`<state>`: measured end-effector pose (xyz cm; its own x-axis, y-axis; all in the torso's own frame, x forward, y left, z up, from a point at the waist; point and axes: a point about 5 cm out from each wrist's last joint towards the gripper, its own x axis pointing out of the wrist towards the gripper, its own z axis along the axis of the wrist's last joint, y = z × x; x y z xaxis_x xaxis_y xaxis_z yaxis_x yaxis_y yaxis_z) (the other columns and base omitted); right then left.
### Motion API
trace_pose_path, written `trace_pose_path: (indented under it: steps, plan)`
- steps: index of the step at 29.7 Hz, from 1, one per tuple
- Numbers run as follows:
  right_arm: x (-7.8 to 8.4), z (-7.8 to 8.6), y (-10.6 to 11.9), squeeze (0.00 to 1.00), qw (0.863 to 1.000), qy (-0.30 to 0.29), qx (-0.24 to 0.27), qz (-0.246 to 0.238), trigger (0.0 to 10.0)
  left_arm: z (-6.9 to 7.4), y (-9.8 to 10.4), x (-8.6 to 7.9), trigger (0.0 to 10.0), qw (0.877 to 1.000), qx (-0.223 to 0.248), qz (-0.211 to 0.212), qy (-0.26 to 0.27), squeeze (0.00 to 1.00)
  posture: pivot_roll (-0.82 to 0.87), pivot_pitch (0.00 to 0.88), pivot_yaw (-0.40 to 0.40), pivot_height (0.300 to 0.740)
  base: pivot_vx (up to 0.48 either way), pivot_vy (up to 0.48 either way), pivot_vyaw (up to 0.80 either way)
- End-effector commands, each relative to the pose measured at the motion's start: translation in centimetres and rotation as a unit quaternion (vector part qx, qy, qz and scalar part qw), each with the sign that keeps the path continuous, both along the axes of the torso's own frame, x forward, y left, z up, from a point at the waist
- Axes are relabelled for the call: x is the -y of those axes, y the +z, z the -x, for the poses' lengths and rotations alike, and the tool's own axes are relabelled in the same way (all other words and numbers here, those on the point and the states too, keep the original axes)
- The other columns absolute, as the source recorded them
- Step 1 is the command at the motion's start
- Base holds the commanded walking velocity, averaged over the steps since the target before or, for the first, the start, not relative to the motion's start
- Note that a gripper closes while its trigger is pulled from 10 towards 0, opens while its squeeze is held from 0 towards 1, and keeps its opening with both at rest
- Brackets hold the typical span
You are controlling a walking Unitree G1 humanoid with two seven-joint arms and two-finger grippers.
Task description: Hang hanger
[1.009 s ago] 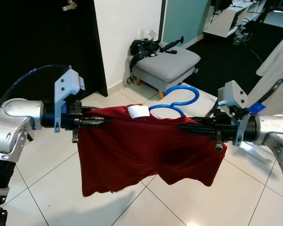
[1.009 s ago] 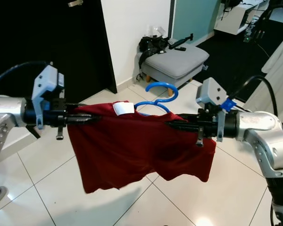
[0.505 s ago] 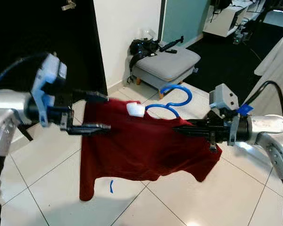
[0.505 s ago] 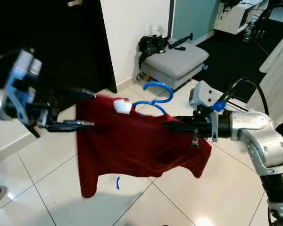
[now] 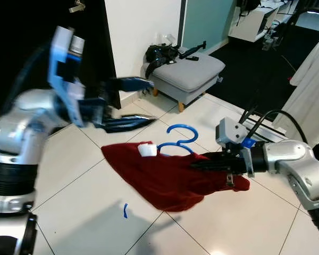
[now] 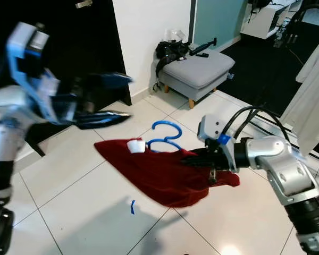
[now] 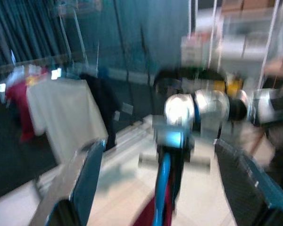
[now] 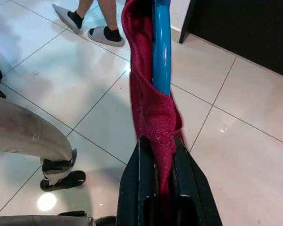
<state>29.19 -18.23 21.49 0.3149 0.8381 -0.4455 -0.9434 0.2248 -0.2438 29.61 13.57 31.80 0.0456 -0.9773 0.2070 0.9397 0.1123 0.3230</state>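
Right gripper (image 5: 198,164) pinches the limp red shirt (image 5: 165,178) at three o'clock of the stiff, light hanger (image 5: 176,139); left gripper (image 5: 132,103) splayed, empty.

One blue hanger (image 5: 182,139). One red shirt (image 5: 165,178). One grey footstool (image 5: 188,70). Two grippers: left (image 5: 128,103), right (image 5: 201,162). Two slippered feet (image 8: 87,23).

Open white tile floor (image 5: 85,212) lies below and in front of the arms. A grey footstool (image 5: 189,74) stands ahead by the wall (image 5: 141,32), with a dark doorway (image 5: 26,48) left.
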Motion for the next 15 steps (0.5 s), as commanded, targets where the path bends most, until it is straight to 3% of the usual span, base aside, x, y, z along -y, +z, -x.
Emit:
trace_pose_path:
  steps: [1, 3, 15]
  plan:
    - [-0.9, 0.3, 0.4, 0.00, 1.000, 0.025, 0.016, 0.000, 0.0, 0.1, -0.7, 0.5, 10.0, 1.000, -0.014, -0.003, -0.011, 0.00, -0.02, 0.092, 0.010, 0.740, 0.000, 0.000, 0.00]
    - [-1.4, 0.2, 0.5, 0.00, 0.999, 0.032, 0.019, -0.006, 0.0, -0.1, -1.7, 1.6, 10.0, 0.999, -0.036, 0.002, -0.031, 0.00, -0.03, 0.090, 0.011, 0.740, 0.000, 0.000, 0.00]
    - [-2.3, 0.2, 1.2, 0.00, 0.998, 0.050, 0.029, -0.016, 0.0, -0.4, -4.2, 3.1, 10.0, 0.996, -0.080, -0.010, -0.042, 0.00, -0.03, 0.089, 0.015, 0.740, 0.000, 0.000, 0.00]
